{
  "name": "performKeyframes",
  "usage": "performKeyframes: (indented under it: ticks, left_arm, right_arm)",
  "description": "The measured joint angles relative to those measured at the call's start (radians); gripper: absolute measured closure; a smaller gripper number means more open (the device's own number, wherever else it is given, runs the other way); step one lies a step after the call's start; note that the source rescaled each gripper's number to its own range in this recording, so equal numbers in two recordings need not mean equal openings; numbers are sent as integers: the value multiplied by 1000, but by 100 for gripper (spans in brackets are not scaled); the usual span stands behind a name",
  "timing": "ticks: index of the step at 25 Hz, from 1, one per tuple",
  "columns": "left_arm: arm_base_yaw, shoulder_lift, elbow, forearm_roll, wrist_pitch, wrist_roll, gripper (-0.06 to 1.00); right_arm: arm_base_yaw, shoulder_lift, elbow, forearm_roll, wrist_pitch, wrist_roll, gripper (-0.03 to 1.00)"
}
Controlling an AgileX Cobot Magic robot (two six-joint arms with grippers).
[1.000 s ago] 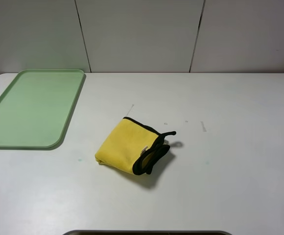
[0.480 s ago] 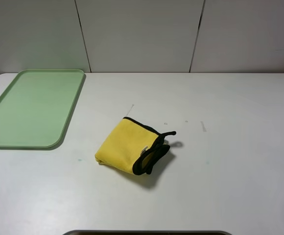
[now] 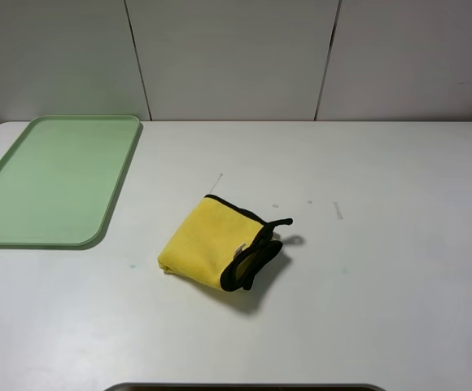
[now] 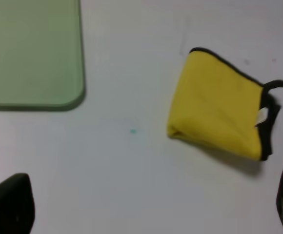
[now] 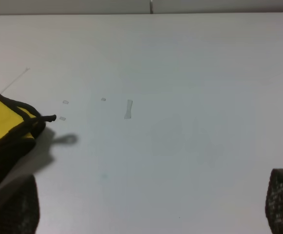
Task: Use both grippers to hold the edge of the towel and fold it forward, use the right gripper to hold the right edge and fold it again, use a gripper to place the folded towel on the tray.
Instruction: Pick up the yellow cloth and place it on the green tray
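The yellow towel (image 3: 220,243) with black edging lies folded into a small packet at the middle of the white table, its black-trimmed edges and a loop on its right side. It also shows in the left wrist view (image 4: 219,105) and at the edge of the right wrist view (image 5: 2,127). The green tray (image 3: 53,179) lies empty at the far left. Neither arm shows in the exterior view. My left gripper (image 4: 150,200) is open and empty, held above the table short of the towel. My right gripper (image 5: 149,207) is open and empty, to the right of the towel.
The white table (image 3: 382,204) carries a few small marks right of the towel (image 5: 128,108). A grey panelled wall (image 3: 236,57) stands behind the table. A dark edge (image 3: 244,387) shows at the table's front.
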Motion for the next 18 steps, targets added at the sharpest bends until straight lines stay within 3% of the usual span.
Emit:
performKeyframes:
  ticks: [13,18]
  left_arm:
    - [0,599,-4,-304,-254,326,-5]
    - [0,772,-5,-371,-342,423,-5]
  right_arm:
    - [0,0,0,0,0,0,-3]
    - [0,0,0,0,0,0,-3]
